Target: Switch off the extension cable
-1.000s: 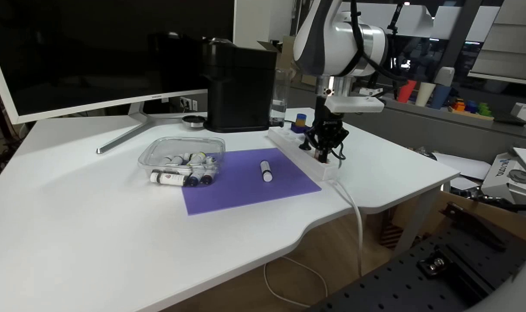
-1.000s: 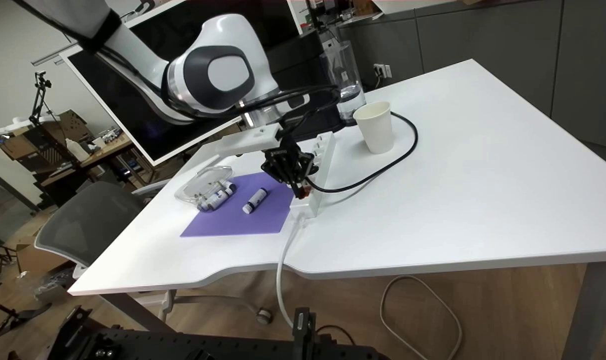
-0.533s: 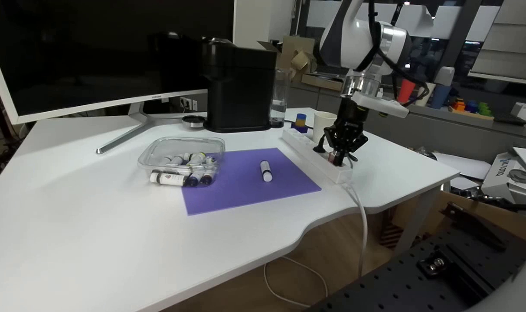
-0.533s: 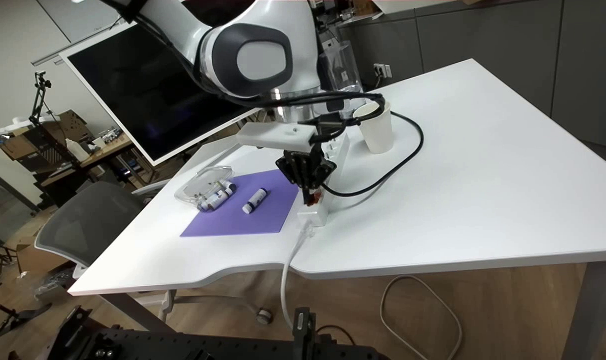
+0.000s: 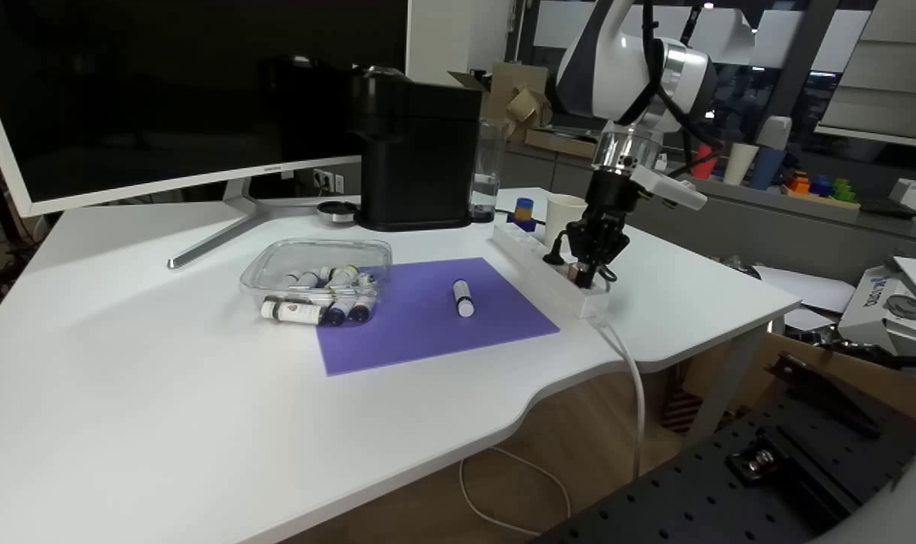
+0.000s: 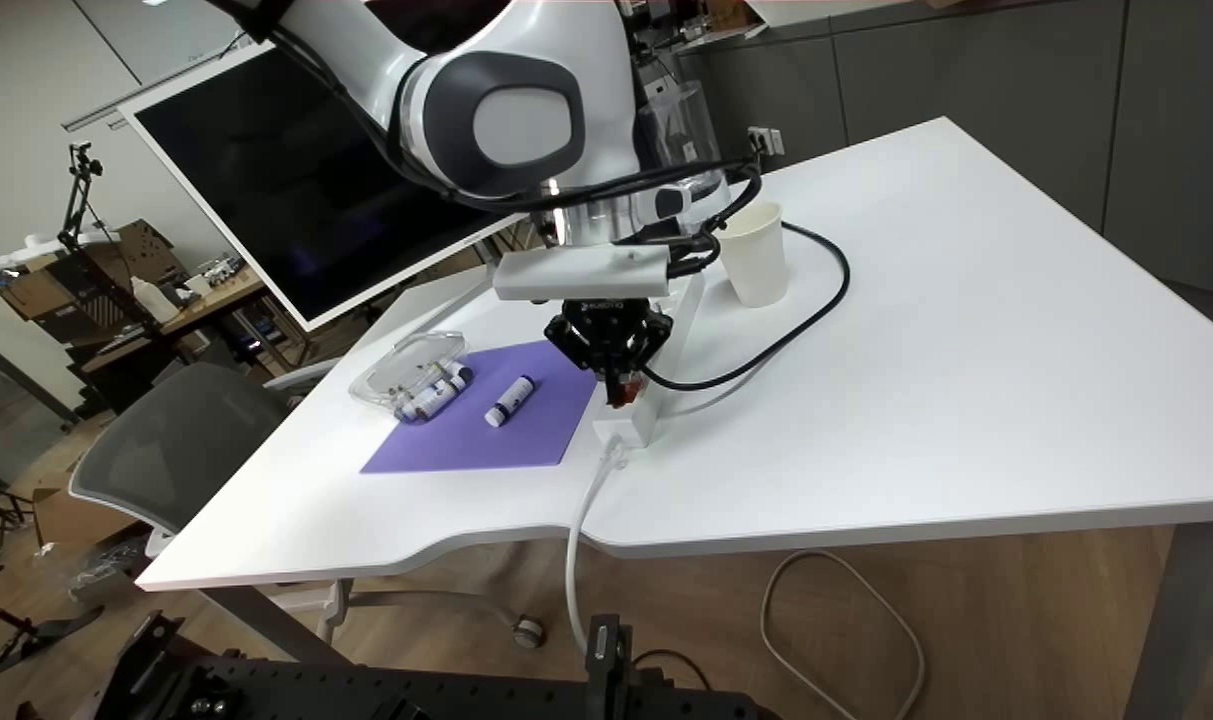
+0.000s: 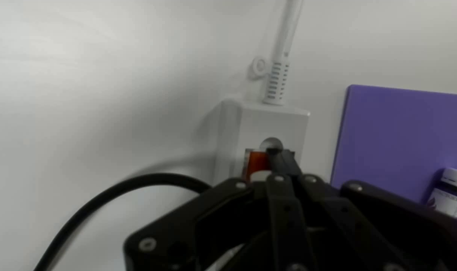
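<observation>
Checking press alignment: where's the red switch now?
In the wrist view, low and slightly right of centre, the red switch is on the strip near its cord, its right part behind the fingertips.

A white desk (image 6: 1016,380), its front edge cut in a shallow curve, is seen in both exterior views and carried on grey legs (image 6: 1186,620); its top is brightly lit. In an exterior view, a floor (image 6: 1046,610) of brown wood is seen below, a grey office chair (image 6: 201,440) is placed beside the desk, and a pale wall (image 6: 16,170) and grey cabinets (image 6: 976,75) are shown behind. In an exterior view, dark windows (image 5: 741,94), dotted with small bright lights (image 5: 821,75), are partly covered by a pale blind (image 5: 892,83).
</observation>
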Controlling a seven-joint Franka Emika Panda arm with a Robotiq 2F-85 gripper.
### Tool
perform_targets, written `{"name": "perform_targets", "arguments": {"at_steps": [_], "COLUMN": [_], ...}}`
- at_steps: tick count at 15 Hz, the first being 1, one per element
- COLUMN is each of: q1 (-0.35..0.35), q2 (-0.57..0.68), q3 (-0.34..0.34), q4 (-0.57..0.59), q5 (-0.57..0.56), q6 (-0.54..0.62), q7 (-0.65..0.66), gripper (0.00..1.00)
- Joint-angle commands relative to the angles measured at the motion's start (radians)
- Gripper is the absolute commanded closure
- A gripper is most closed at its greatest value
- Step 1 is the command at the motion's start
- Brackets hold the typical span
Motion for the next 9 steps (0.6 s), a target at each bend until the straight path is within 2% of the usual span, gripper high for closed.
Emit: {"name": "perform_targets", "arguments": {"at_steps": [1,4,9], "q1": [0.012,0.031,0.055], "q2": [-0.021,-0.045,-0.065], "q3": [-0.012,-0.032,-0.049], "q4": [-0.013,-0.036,-0.091], "q5": [-0.032,-0.086,-0.151], "q6": [0.008,0.044,0.202], "q7": [-0.055,-0.074,-0.050], "gripper": [1.00,1.00,1.00]}}
